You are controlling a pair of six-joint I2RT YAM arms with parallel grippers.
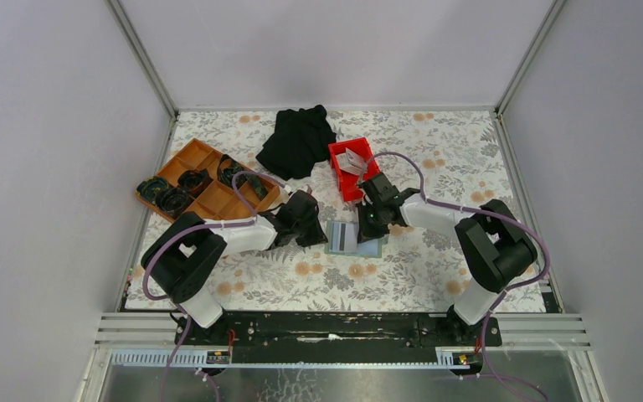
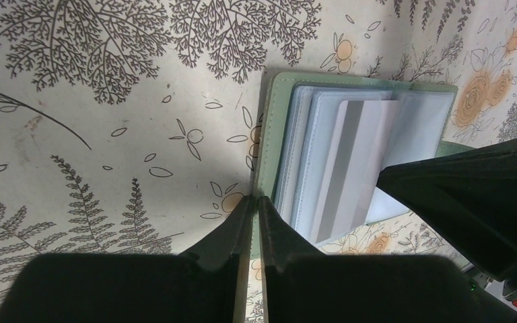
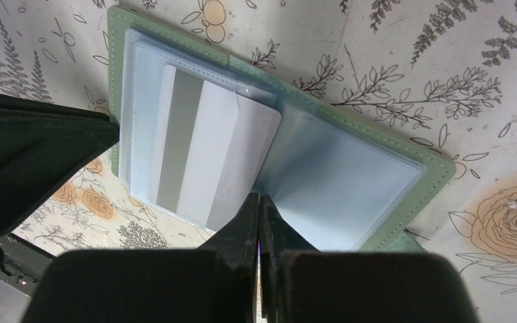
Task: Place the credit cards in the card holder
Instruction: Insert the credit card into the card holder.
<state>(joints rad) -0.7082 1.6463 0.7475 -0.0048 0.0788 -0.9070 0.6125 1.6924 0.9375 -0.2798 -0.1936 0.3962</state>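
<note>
Top view: the open holder (image 1: 368, 249) lies flat on the table between the left gripper (image 1: 322, 239) and the right gripper (image 1: 368, 233). More cards (image 1: 353, 161) sit in the red bin (image 1: 345, 186).

Left wrist: the left gripper (image 2: 256, 202) is almost closed. Its tips are at the holder's (image 2: 272, 134) green edge, and I cannot tell whether they pinch it.

Right wrist: the right gripper (image 3: 259, 200) is closed and empty. Its tips touch the edge of a striped card (image 3: 209, 155) on the holder's (image 3: 437, 168) sleeves.

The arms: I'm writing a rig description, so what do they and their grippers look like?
Both the left arm and right arm have white links between bulky black joints, with a purple cable looping along each. The left gripper and right gripper have matte black, wedge-shaped fingers tapering to thin tips.
</note>
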